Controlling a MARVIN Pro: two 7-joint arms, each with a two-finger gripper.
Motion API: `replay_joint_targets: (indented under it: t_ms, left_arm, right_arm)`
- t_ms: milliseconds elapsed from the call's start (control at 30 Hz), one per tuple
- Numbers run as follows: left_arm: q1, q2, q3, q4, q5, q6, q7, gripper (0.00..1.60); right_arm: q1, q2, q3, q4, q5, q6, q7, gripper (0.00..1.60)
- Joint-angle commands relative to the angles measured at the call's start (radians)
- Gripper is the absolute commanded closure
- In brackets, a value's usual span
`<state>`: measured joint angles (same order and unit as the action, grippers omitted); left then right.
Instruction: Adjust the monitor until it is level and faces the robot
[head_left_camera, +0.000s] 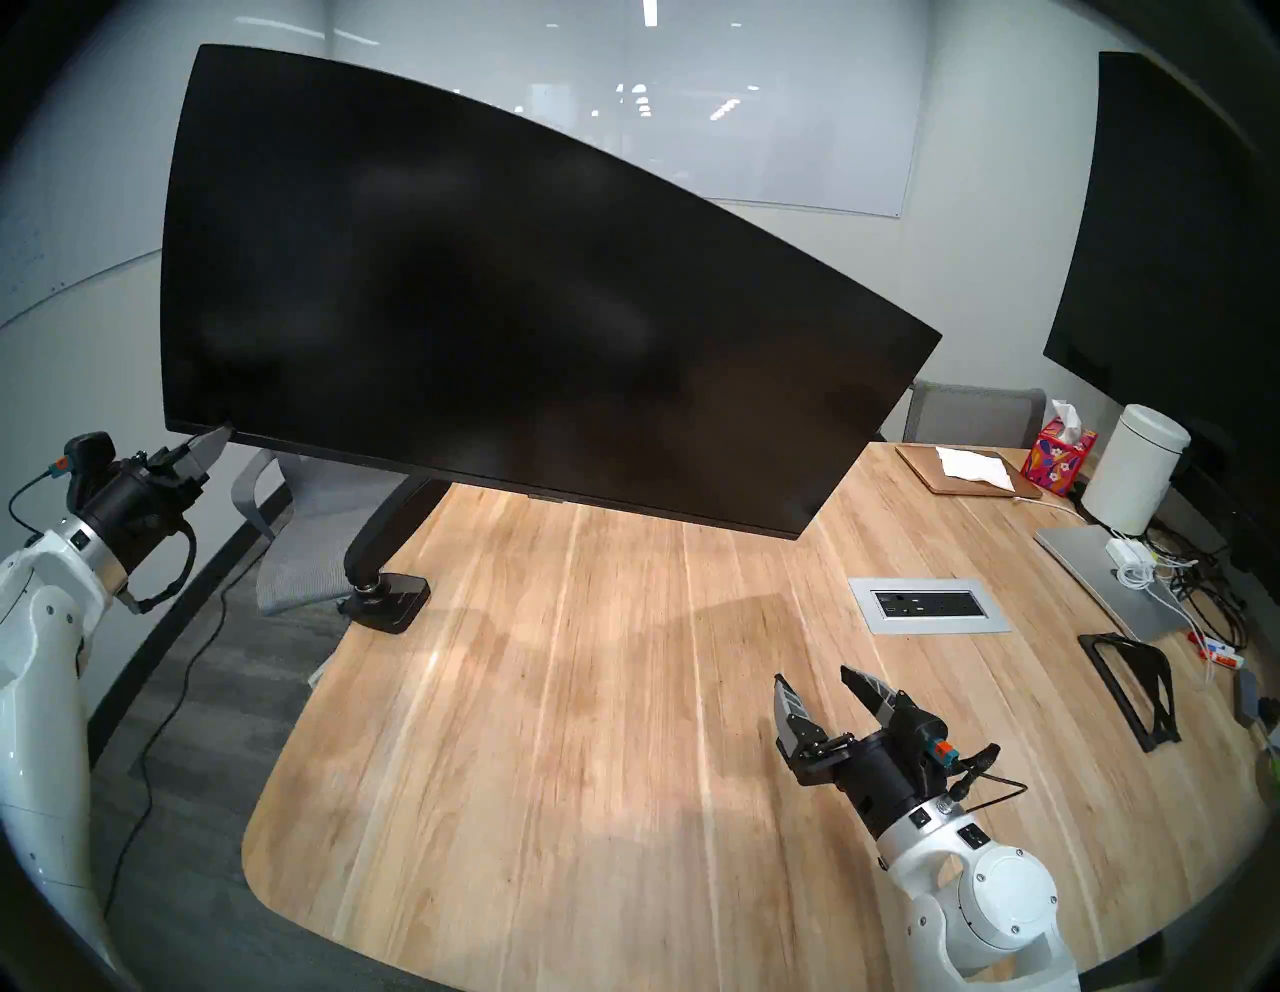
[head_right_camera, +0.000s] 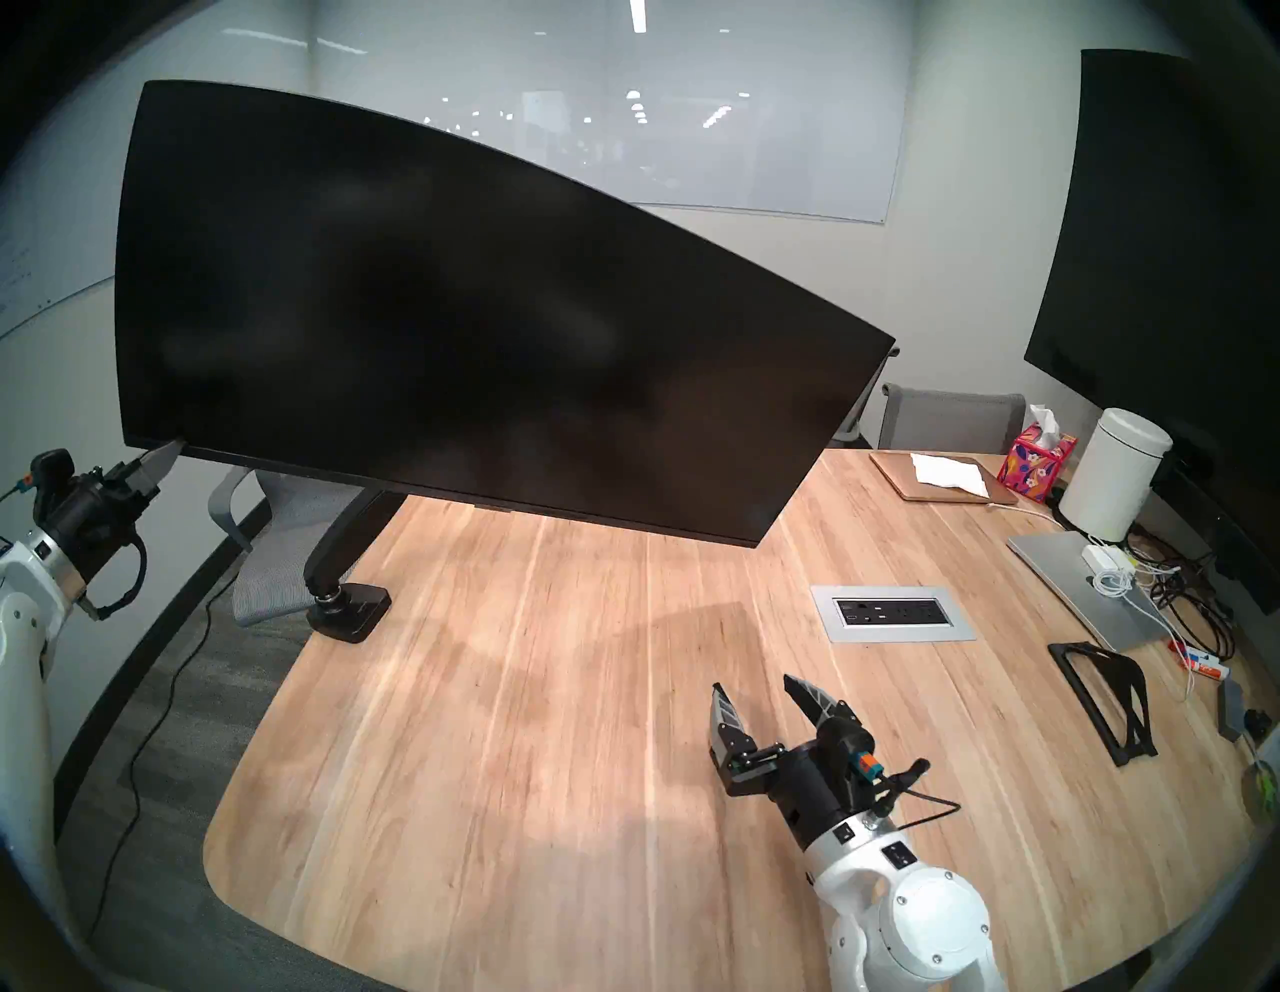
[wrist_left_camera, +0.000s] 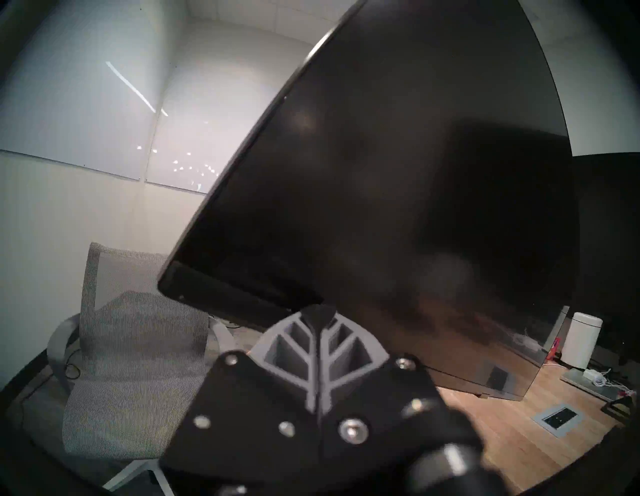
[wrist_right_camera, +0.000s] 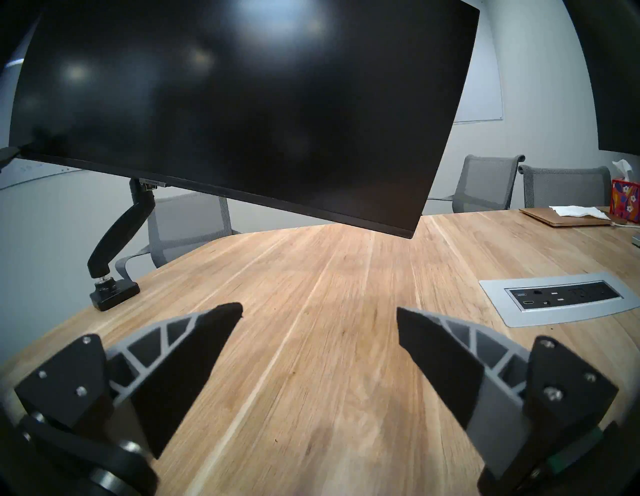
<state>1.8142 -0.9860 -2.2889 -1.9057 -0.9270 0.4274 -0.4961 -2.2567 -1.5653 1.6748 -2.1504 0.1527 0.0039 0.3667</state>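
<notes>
Monitor (head_left_camera: 485, 298) tilted, lower-left corner at closed left fingers (head_left_camera: 208, 447).

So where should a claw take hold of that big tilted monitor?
Probably the monitor's thin bottom edge near its raised left corner, coming from below and the left. The panel is far wider than a claw. The shut left claw is already there.
</notes>
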Motion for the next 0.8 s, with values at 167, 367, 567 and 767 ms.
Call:
replay_joint_targets:
  t_ms: [167, 367, 567, 767]
  left_arm:
    - [-0.055, 0.033, -0.005, 0.03, 0.003, -0.008, 0.006, 1.6]
    - [-0.079, 0.044, -0.001, 0.052, 0.008, -0.008, 0.006, 1.6]
    - [-0.087, 0.045, -0.001, 0.059, 0.01, -0.002, 0.008, 1.6]
    - [-0.078, 0.04, -0.006, 0.06, 0.009, -0.001, -0.004, 1.6]
  right_arm:
    - [0.003, 0.0, 0.002, -0.02, -0.001, 0.0, -0.001, 0.0]
    - [0.003, 0.0, 0.002, -0.02, -0.001, 0.0, 0.0, 0.0]
    - [0.003, 0.0, 0.002, -0.02, -0.002, 0.0, 0.0, 0.0]
    - [0.003, 0.0, 0.002, -0.02, -0.002, 0.001, 0.0, 0.0]
